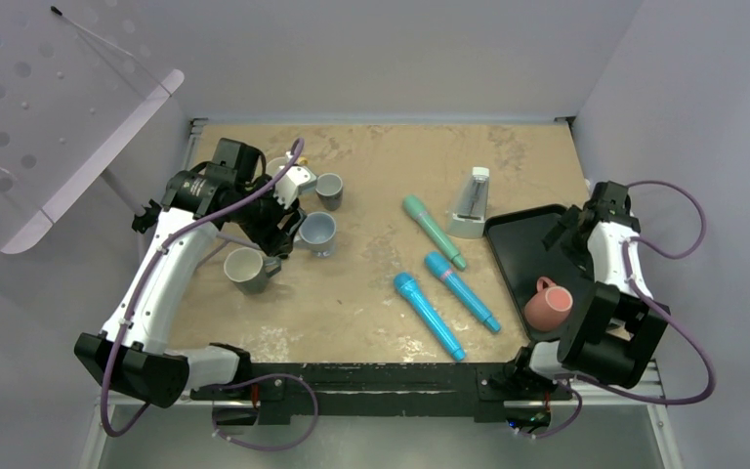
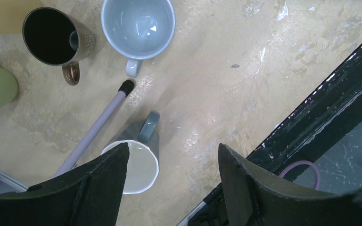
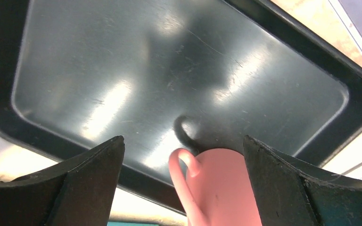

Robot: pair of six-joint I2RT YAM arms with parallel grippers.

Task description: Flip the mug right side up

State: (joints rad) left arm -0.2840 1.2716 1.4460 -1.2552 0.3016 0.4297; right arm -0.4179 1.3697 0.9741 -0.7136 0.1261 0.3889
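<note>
A pink mug [image 1: 548,304] sits on the black tray [image 1: 520,246] at the right, handle to the upper left. Only solid pink shows on top and no opening. In the right wrist view the mug [image 3: 219,188] appears between the fingers. My right gripper [image 1: 566,315] [image 3: 184,141] is open, its jaws over the tray behind the mug and not touching it. My left gripper [image 1: 275,249] [image 2: 173,146] is open and empty, hovering beside an upright grey mug [image 1: 246,270] [image 2: 143,162].
An upright pale blue mug [image 1: 317,232] [image 2: 138,26] and a dark mug [image 1: 329,190] [image 2: 52,35] stand by the left gripper. A green microphone [image 1: 434,231], two blue microphones [image 1: 461,290] [image 1: 429,315] and a metronome [image 1: 470,202] sit mid-table. A lilac pole [image 2: 99,125] crosses the left wrist view.
</note>
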